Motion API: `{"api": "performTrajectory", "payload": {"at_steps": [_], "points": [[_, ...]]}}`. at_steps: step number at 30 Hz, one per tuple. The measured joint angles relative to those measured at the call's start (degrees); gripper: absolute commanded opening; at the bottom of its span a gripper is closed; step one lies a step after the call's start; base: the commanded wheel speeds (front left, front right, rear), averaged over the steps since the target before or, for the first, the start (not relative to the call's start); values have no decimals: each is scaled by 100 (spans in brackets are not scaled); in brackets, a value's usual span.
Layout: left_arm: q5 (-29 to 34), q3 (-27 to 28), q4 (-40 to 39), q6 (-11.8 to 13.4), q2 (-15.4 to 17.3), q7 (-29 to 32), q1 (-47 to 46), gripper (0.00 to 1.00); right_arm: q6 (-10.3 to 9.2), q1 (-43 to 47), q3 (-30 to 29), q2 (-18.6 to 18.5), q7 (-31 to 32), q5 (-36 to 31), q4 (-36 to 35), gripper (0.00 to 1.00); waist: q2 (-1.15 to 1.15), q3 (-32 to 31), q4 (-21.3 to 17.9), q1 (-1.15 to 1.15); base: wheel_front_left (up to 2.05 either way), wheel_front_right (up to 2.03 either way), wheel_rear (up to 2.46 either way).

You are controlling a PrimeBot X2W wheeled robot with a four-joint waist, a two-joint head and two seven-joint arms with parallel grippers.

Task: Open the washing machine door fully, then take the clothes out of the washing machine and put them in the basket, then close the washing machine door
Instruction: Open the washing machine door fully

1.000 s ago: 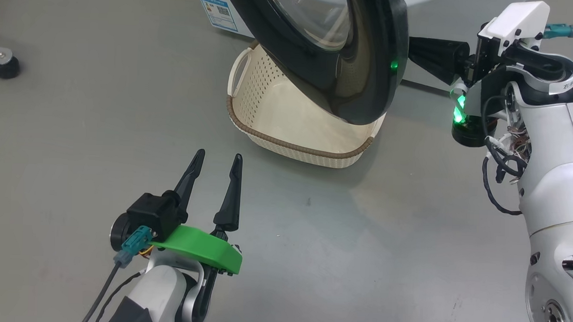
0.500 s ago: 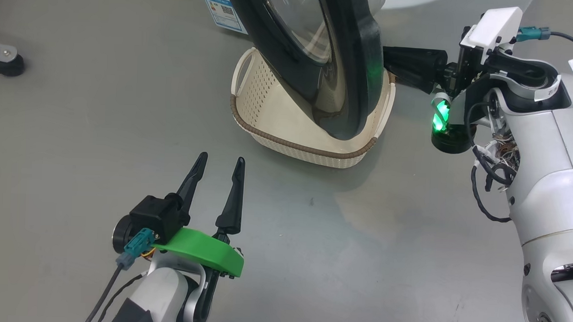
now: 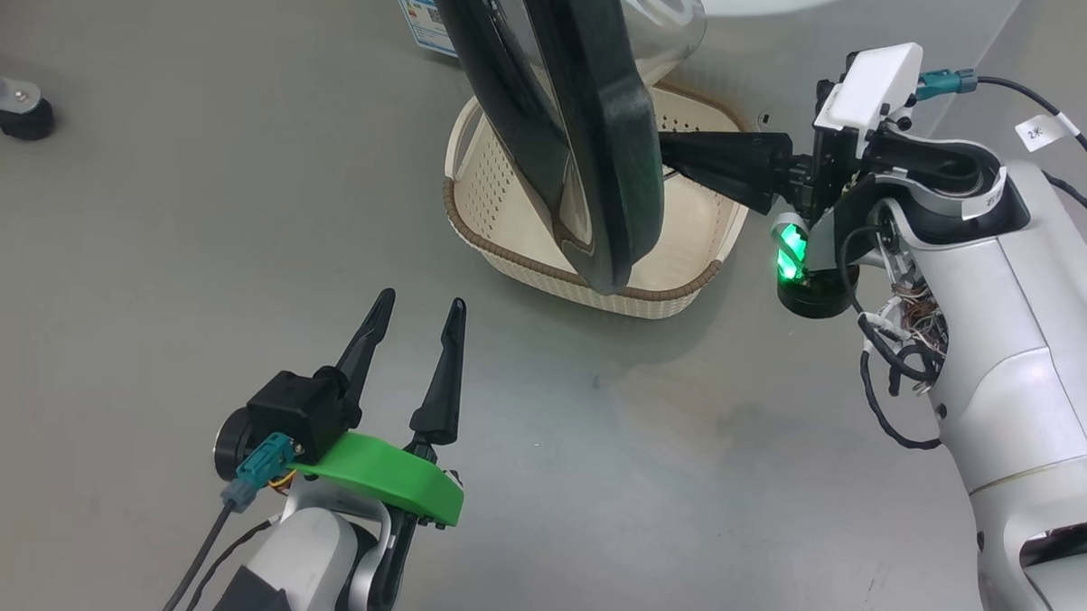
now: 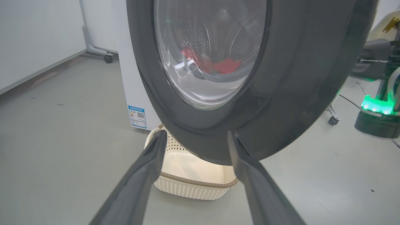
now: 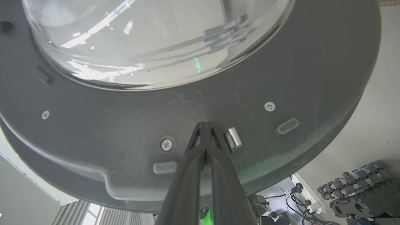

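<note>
Right gripper (image 5: 204, 125): I read the two long dark fingers as pressed flat together with nothing between them. The tips rest against the matte black inner face of the washing machine door (image 5: 281, 78), at 6 o'clock under the glass.
Beside the tips: a small bright metal latch tab (image 5: 234, 139) at 3 o'clock, and a cross-head screw (image 5: 166, 144) at 8 o'clock.
Left gripper (image 3: 417, 301): fingers spread wide and empty, at 7 o'clock of my head view. It sits over the floor, well apart from the basket.
Glass bowl (image 5: 150, 40): clear, domed and glossy, streaked with reflections.
Door stance: from the head I see it nearly edge-on, a thick rounded black rim hanging over the basket. The right fingers meet it from 3 o'clock.
Basket (image 3: 545, 271): cream plastic in a rounded rectangle, with perforated walls and a brown woven-look rim. It stands on the floor at 12 o'clock, under the door.
Clothes (image 4: 226, 65): crumpled red fabric low in the dimpled steel drum, seen through the glass.
Washing machine (image 4: 131, 78): white and flat-sided, with a small blue label low down.
Floor (image 3: 148, 237): grey and smooth, with a faint sheen.
</note>
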Motion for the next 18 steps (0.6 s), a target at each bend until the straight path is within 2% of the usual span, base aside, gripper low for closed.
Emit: {"api": "performTrajectory", "payload": {"at_steps": [18], "points": [[0, -12, -10, 0, 0, 0, 1, 100, -2, 249, 854, -5, -270, 661, -499, 0, 0, 6, -9, 0, 0, 0, 0]]}}
